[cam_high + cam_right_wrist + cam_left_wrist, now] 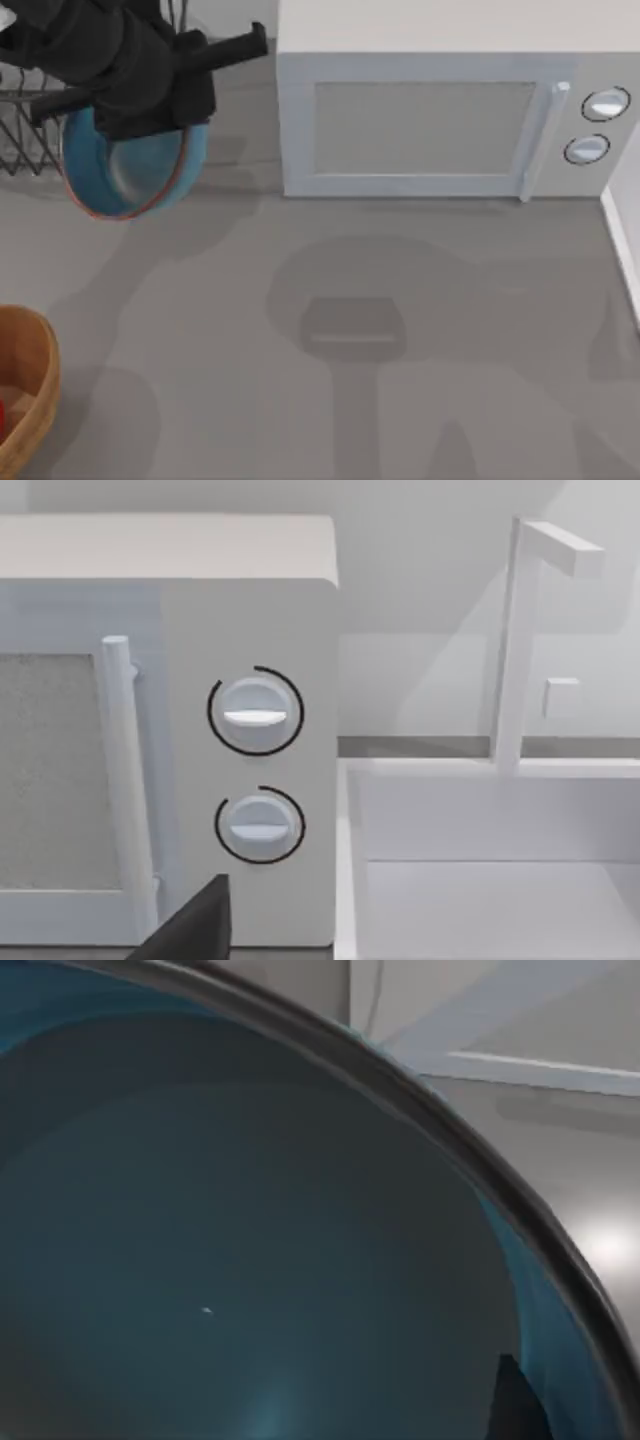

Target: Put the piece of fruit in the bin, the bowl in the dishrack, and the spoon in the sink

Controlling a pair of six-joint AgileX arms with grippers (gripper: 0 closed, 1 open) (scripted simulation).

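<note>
On grey table [420,330]: microwave [450,100] (white), sink [500,880] at right.

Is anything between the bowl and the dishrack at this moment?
Nothing visible. The left gripper carries the bowl at the table's far left, its rim right beside the dishrack. The microwave stands off to the bowl's other side, away from that path.

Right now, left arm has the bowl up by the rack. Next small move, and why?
Probably carry it a little further toward the top view's left. The left gripper holds the bowl beside the dishrack, overlapping only its edge, so it likely isn't yet over the bars for release.
</note>
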